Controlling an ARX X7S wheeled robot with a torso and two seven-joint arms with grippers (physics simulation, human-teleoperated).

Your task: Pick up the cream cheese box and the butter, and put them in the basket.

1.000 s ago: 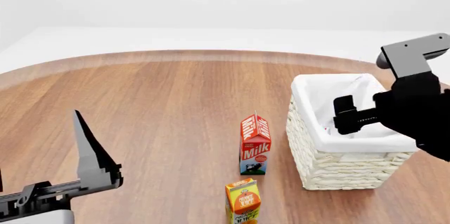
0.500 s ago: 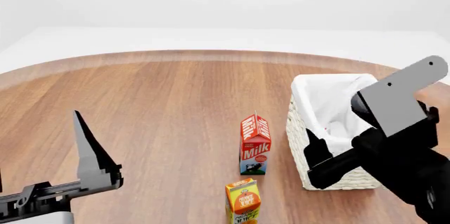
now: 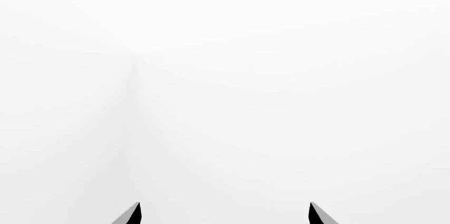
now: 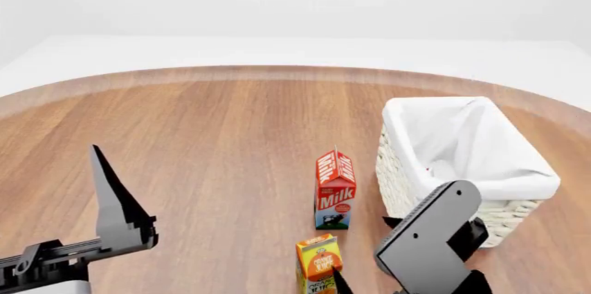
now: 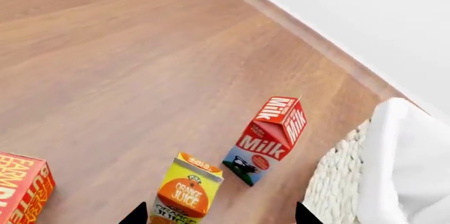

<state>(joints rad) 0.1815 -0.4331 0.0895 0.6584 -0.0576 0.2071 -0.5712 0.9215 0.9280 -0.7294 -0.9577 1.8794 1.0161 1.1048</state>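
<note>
The butter (image 5: 21, 190), a red box with yellow lettering, lies on the wooden table at the edge of the right wrist view, to the left of the orange juice carton (image 5: 184, 195); it is out of the head view. The white wicker basket (image 4: 434, 221) with its cloth liner stands at the right and also shows in the right wrist view (image 5: 338, 182). The cream cheese box is in the basket, partly in view. My right gripper (image 5: 219, 216) is open and empty, low in front of the basket, looking over the juice carton. My left gripper (image 3: 223, 214) is open and empty, facing blank white; one of its fingers (image 4: 113, 200) stands up at the front left.
A red-and-white milk carton (image 4: 334, 189) stands just left of the basket, with the orange juice carton (image 4: 319, 265) in front of it. My right arm's grey link (image 4: 430, 239) covers the basket's front corner. The round wooden table (image 4: 231, 135) ends in a curved far edge.
My right arm has swung from above the basket down to the front, beside the juice carton. The left gripper has barely shifted.
</note>
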